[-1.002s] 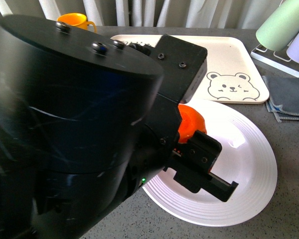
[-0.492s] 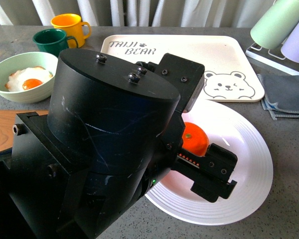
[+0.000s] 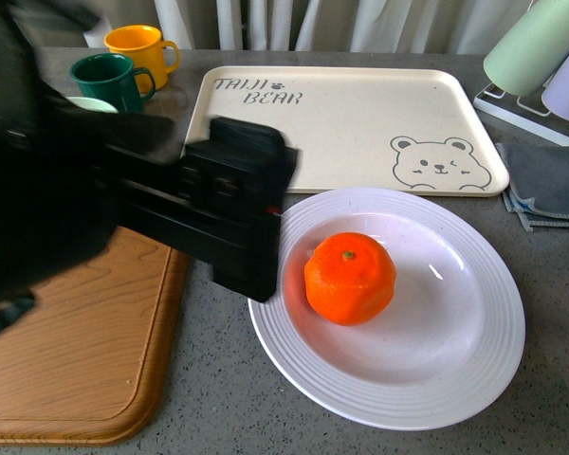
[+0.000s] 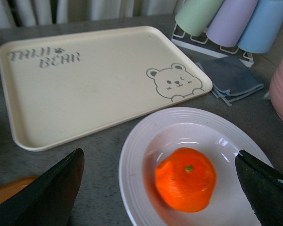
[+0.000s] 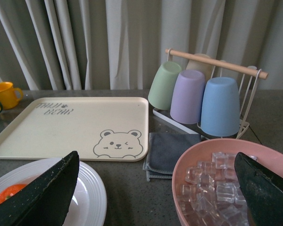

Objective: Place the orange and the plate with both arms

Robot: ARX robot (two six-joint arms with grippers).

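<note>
Orange (image 3: pixel 349 278) resting in the centre of the plate (image 3: pixel 474 351), stem up, untouched. At the plate's left edge, left gripper (image 4: pixel 159 160) spread wide, empty. Off to the plate's right, right gripper (image 5: pixel 156 157) spread wide, empty. Likely hazard: left gripper clipping the rim, rolling the orange out.

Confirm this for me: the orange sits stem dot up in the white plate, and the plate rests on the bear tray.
Not right in one respect. The orange does sit stem dot up in the white plate, but the plate rests on the grey countertop, not on the bear tray. The left wrist view shows a strip of bare counter between plate and tray.
</note>
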